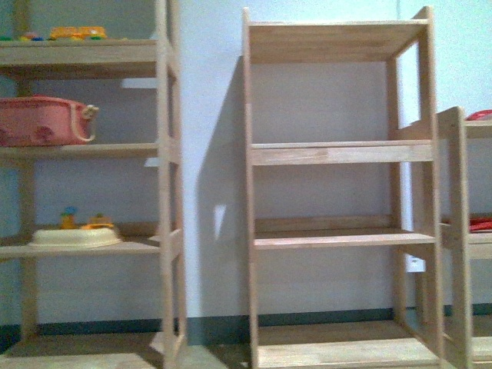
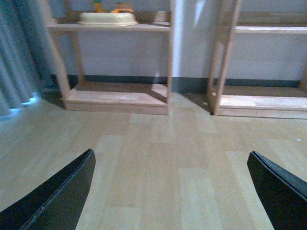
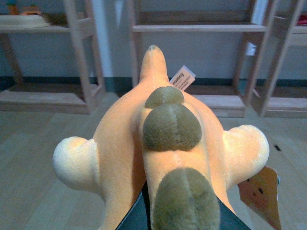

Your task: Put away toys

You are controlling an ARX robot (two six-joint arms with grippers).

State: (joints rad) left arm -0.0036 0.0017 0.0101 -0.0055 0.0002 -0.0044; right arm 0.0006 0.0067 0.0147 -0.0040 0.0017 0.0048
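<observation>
Closest to you, right gripper (image 3: pixel 178 221) has its dark fingers on either side of the plush toy (image 3: pixel 163 143), so read it as clamped on the toy, which is carried clear of the floor (image 2: pixel 158 158) with its tail toward the shelves; left gripper (image 2: pixel 170 163) spread wide, nothing in it, hanging over bare floor. So pickup looks done, placing not done: toy is not on any shelf yet. Further off, the middle shelf unit (image 1: pixel 338 154) faces you, nothing showing on its boards, likely the drop spot. Left shelf unit (image 1: pixel 165 154) already holds a pink basket (image 1: pixel 42 121) and a cream tray (image 1: pixel 74 237). You have the approach, set-down and release left
</observation>
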